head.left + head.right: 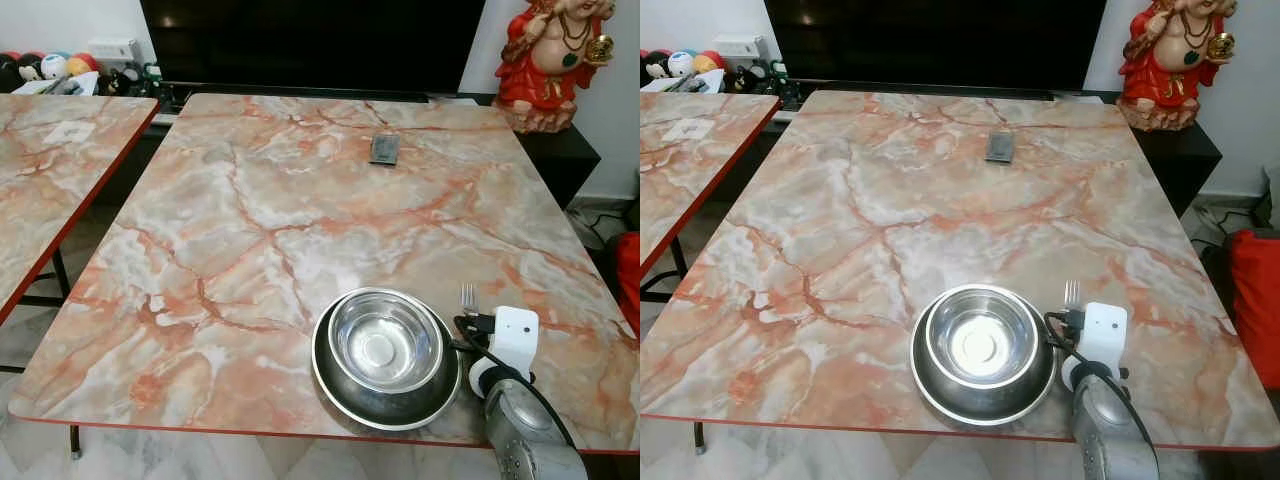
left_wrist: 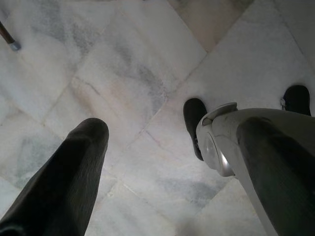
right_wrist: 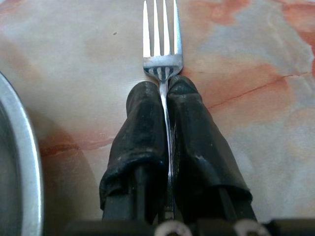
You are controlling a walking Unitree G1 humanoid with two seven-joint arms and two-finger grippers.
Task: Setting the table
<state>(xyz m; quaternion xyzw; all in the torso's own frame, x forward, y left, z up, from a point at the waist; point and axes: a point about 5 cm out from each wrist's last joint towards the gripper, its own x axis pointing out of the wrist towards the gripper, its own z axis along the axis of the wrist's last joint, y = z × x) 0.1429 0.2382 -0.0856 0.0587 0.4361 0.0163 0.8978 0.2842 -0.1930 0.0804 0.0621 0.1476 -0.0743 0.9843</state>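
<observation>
Two black fingers (image 3: 194,132) of the right gripper (image 3: 167,91) were pinched tight on the fork (image 3: 162,42), clamped around its neck just below the tines, with the tines poking out past the fingertips over the marble table (image 1: 250,200). Handle was buried between the pads, so couldn't see how much of it was actually in the grip. From the head cameras, the fork sat just beside the steel bowl (image 1: 385,342), on its right side, and that bowl was nested in a wider steel plate (image 1: 385,405) near the front edge of the table. My guess at the step was laying the fork down next to the plate. To do that well I'd keep it flat and low, tines pointing away, parallel to the table edge, and let go only once the handle rested on the marble so it wouldn't bounce or skid into the rim. Wrist cam gave the grip detail; the head views gave the layout, plus a small dark square thing (image 1: 385,149) far up the table. Left gripper (image 2: 167,147) hung idle over the floor tiles (image 2: 123,88), fingers spread apart.
</observation>
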